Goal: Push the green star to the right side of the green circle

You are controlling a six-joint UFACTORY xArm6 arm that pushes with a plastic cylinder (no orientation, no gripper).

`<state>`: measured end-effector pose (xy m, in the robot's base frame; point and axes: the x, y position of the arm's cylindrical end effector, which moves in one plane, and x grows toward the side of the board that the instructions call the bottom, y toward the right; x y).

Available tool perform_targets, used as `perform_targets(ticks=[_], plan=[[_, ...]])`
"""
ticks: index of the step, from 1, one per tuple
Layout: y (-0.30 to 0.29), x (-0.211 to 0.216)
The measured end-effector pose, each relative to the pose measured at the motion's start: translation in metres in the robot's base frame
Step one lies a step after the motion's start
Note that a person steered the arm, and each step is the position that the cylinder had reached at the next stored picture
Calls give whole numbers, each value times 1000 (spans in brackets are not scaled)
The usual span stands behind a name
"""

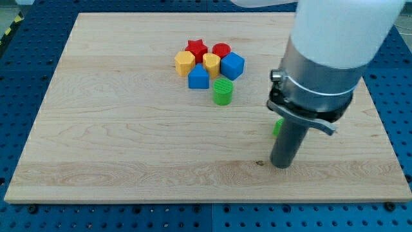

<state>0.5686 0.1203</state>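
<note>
The green circle [223,93], a short cylinder, stands on the wooden board just below a cluster of blocks. The green star [277,127] is to its right and lower, almost wholly hidden behind my rod; only a small green sliver shows at the rod's left edge. My tip [282,165] rests on the board just below the star, well to the right of and below the green circle.
A tight cluster sits at the view's upper middle: red star [196,48], red circle [221,50], yellow hexagon [185,62], yellow block [210,63], blue cube [232,66], blue block [198,78]. The board's right edge [383,122] is close to the arm.
</note>
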Motion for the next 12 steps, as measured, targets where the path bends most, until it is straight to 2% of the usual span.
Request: perform_targets(ticks=[3,5,9,12], plan=[[82,-1],[82,-1],[18,-40],[18,-59]])
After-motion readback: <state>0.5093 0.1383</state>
